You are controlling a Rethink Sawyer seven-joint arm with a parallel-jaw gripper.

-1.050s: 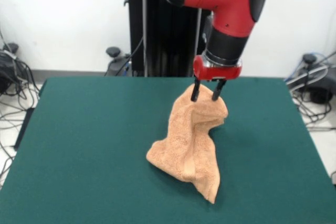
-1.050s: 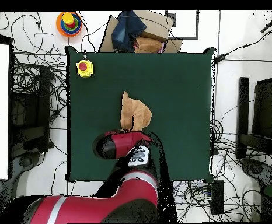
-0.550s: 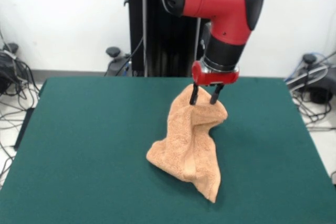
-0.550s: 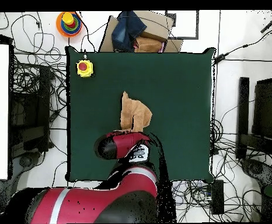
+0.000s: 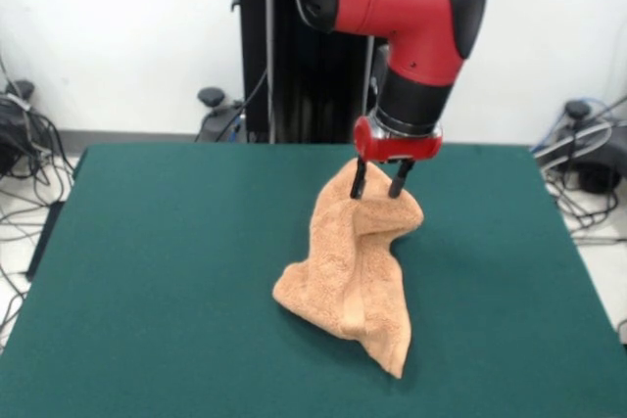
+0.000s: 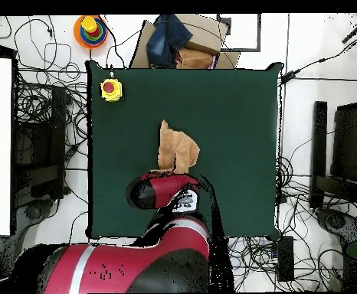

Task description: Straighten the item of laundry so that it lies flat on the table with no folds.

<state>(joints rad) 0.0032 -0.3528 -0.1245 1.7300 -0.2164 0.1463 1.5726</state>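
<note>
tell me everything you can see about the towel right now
The towel is light orange-tan terry cloth, bunched and creased, not flat. Its top lies under the gripper, whose two dark fingers are open over it. All of it lies on the green table, where its lower part rests in folds ending in a pointed corner. Nothing else touches it.

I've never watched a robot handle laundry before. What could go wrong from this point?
The gripper could pinch only the top edge of the hand towel, so the cloth might slip out. The towel lies bunched with deep folds, all of it resting on the green table; picking it up and setting it down as it is would probably leave it crumpled rather than flat.
</note>
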